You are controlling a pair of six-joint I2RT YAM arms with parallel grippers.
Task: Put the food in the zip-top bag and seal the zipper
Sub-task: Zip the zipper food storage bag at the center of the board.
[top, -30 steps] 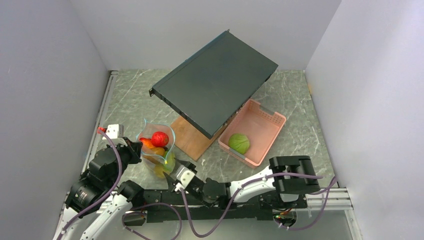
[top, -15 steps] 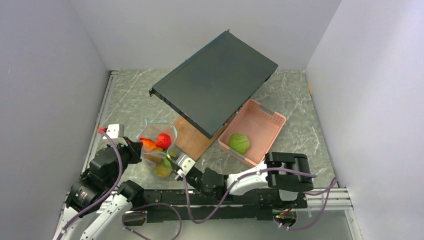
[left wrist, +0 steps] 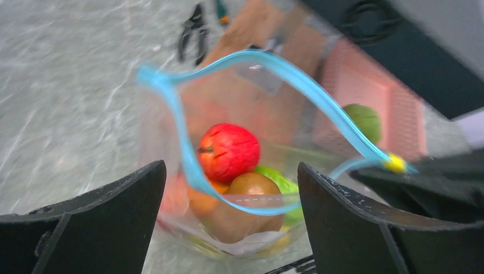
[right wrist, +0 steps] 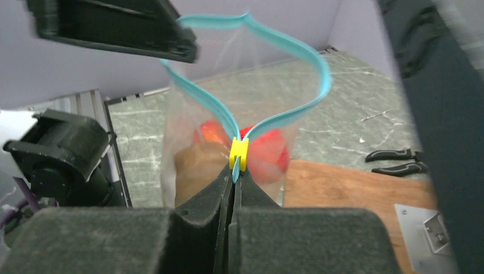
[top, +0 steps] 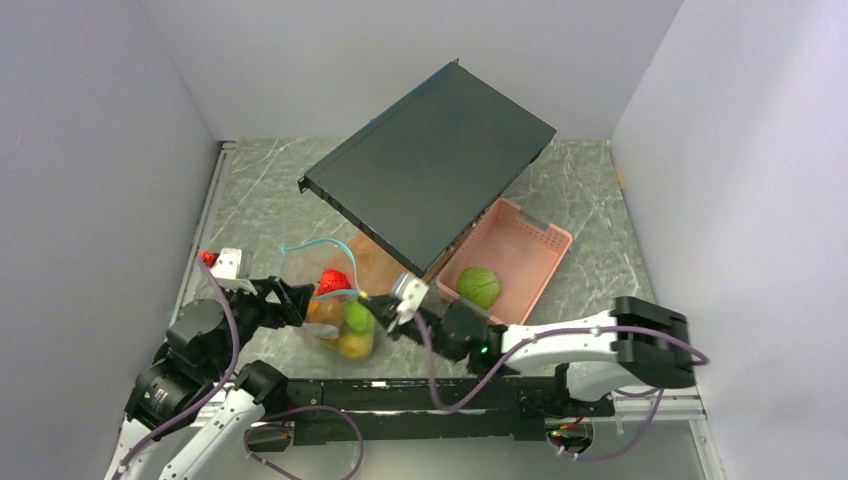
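Right pincer [right wrist: 233, 181] is pressed together on the end of the zipper [left wrist: 342, 119], just under the yellow slider [right wrist: 238, 153]. The bag [top: 318, 275] hangs from that pinch between the two arms, mouth up and gaping. Can't tell if its bottom touches the worktop [top: 260, 200].

Left pincer [left wrist: 228, 171] is spread wide with the bag's near side just ahead of its fingers. It's gripping nothing.

Food: apple [left wrist: 228, 151] and a few other pieces are in the bag. One green piece [top: 479, 286] sits in the tray [top: 530, 240], well apart to the right.

My read is it's ready to zip, and the green piece stays in the tray.
- Close the left pincer on the rim at the far zipper corner, so the bag has a second hold.
- Keep the mouth level, because a tilt would probably roll the food out.
- To seal, pull the strip taut between both holds, then run the slider across.
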